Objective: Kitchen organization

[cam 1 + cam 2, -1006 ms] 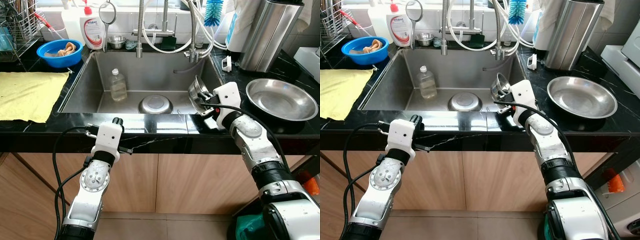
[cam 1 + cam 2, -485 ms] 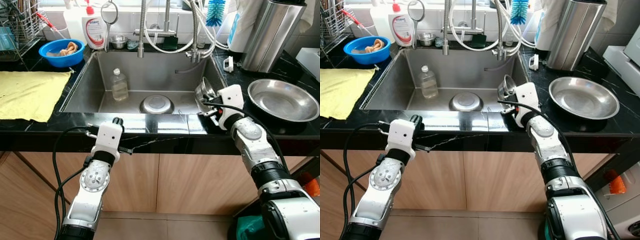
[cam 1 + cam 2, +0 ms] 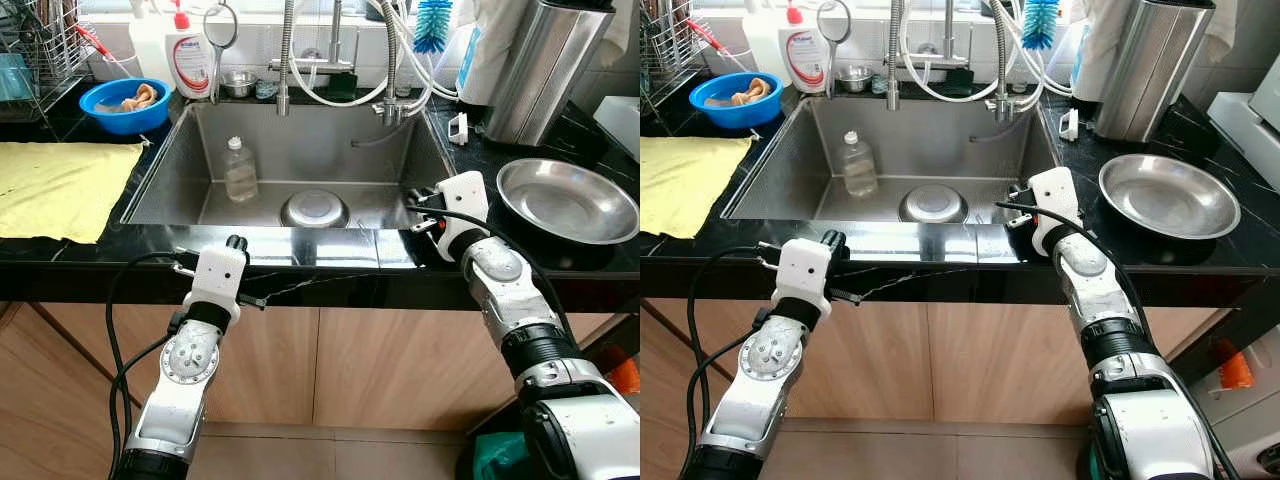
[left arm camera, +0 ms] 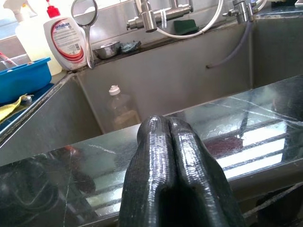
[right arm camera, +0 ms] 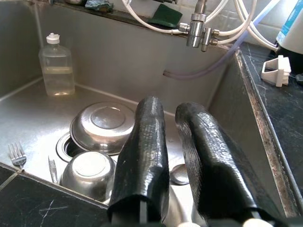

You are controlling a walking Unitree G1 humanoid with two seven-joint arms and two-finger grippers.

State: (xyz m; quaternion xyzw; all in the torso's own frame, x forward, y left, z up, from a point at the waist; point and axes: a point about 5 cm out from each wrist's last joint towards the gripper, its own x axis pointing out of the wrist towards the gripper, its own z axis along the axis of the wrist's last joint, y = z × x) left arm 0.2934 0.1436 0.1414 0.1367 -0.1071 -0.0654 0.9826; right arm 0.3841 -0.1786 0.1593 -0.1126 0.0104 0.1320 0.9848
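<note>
My right gripper point(image 5: 170, 108) hangs over the front right corner of the steel sink point(image 3: 190, 150), open, with nothing between its black fingers. Below it a small steel bowl point(image 5: 90, 172) lies upside down on the sink floor. An upturned steel dish point(image 3: 314, 208) sits over the drain just beyond it, and a clear plastic bottle point(image 3: 238, 172) stands at the back left of the basin. A fork point(image 5: 16, 153) rests near the front wall. My left gripper point(image 4: 165, 126) is shut and empty, at the counter's front edge.
A wide steel pan point(image 3: 565, 198) sits on the black counter to the right, with a steel canister point(image 3: 540, 65) behind it. A yellow cloth point(image 3: 55, 185), a blue bowl point(image 3: 122, 103) and a soap bottle point(image 3: 190, 60) are on the left. Taps and hoses hang over the sink's back.
The small steel bowl that my right gripper held up at the sink's right side has been let go and now lies in the basin. The left arm stayed put.
</note>
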